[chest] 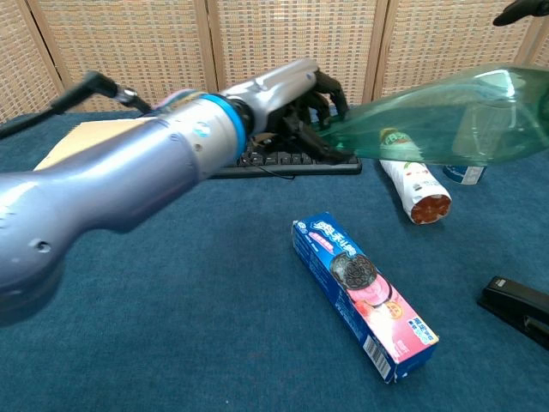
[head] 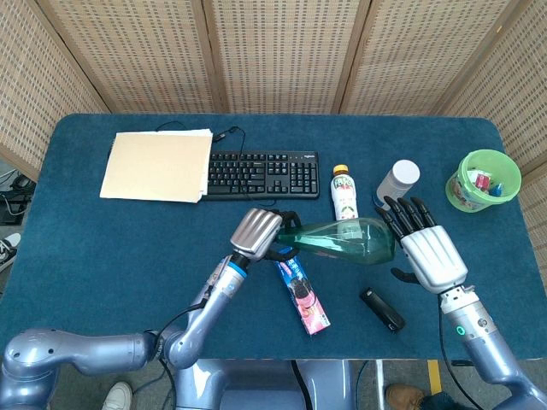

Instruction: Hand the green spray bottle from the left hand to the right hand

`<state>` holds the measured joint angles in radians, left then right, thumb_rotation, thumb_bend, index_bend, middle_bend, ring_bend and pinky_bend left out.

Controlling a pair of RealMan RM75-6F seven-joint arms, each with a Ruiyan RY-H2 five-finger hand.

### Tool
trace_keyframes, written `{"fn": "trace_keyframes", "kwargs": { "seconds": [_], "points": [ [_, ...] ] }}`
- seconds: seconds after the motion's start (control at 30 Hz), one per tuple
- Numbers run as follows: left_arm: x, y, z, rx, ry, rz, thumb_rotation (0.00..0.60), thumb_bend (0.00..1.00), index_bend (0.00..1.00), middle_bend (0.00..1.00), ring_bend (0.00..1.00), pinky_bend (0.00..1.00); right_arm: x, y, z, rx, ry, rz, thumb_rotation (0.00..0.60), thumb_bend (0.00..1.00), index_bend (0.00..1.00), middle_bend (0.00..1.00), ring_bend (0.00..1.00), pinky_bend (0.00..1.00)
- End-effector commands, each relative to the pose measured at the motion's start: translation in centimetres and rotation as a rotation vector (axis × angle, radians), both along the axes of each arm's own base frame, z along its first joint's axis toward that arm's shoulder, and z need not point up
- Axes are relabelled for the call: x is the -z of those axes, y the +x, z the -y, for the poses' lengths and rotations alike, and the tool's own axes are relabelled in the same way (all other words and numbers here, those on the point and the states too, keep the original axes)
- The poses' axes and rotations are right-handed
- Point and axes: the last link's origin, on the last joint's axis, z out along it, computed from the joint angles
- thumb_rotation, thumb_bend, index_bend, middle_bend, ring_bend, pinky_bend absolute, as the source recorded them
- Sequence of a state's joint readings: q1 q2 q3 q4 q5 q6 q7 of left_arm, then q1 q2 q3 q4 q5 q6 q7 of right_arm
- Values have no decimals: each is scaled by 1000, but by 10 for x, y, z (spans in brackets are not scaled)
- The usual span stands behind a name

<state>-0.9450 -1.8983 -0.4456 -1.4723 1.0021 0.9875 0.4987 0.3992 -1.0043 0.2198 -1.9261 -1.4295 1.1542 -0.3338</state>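
The green spray bottle [head: 346, 239] hangs sideways above the middle of the table, its wide base pointing right. My left hand [head: 259, 231] grips its narrow neck end. In the chest view the same left hand [chest: 302, 101] holds the bottle [chest: 446, 116] high, and the forearm crosses the frame. My right hand [head: 430, 253] is just beside the bottle's base with its fingers [head: 402, 213] spread and holds nothing. I cannot tell whether it touches the bottle. Only a dark fingertip [chest: 523, 10] of it shows in the chest view.
Under the bottle lie a cookie box [head: 301, 290], a drink bottle [head: 344, 205] and a black stapler [head: 382, 309]. A white tumbler [head: 397, 184] and a green bucket [head: 483, 179] are at the right. A keyboard [head: 261, 173] and a tan folder [head: 158, 165] lie at the back.
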Motion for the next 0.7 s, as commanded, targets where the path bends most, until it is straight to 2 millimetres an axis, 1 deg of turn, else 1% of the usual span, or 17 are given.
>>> {"fn": "trace_keyframes", "kwargs": {
  "seconds": [0.03, 0.13, 0.27, 0.5, 0.7],
  "points": [
    [10, 11, -1, -18, -1, 12, 600, 590, 675, 528, 496, 545, 3, 6, 8, 12, -1, -7, 600, 0, 0, 0, 0, 0],
    [17, 16, 0, -30, -5, 25, 600, 590, 675, 529, 496, 546, 7, 12, 10, 19, -2, -40, 600, 0, 0, 0, 0, 0],
    [21, 20, 1, -34, -3, 34, 600, 590, 675, 529, 496, 546, 12, 15, 8, 43, 6, -68, 600, 0, 0, 0, 0, 0],
    [18, 22, 1, -47, -7, 55, 600, 590, 678, 531, 496, 546, 17, 21, 5, 68, 10, -87, 600, 0, 0, 0, 0, 0],
    [15, 21, 1, -73, -25, 70, 600, 590, 679, 531, 497, 546, 35, 37, 8, 71, 37, -85, 600, 0, 0, 0, 0, 0]
  ]
}}
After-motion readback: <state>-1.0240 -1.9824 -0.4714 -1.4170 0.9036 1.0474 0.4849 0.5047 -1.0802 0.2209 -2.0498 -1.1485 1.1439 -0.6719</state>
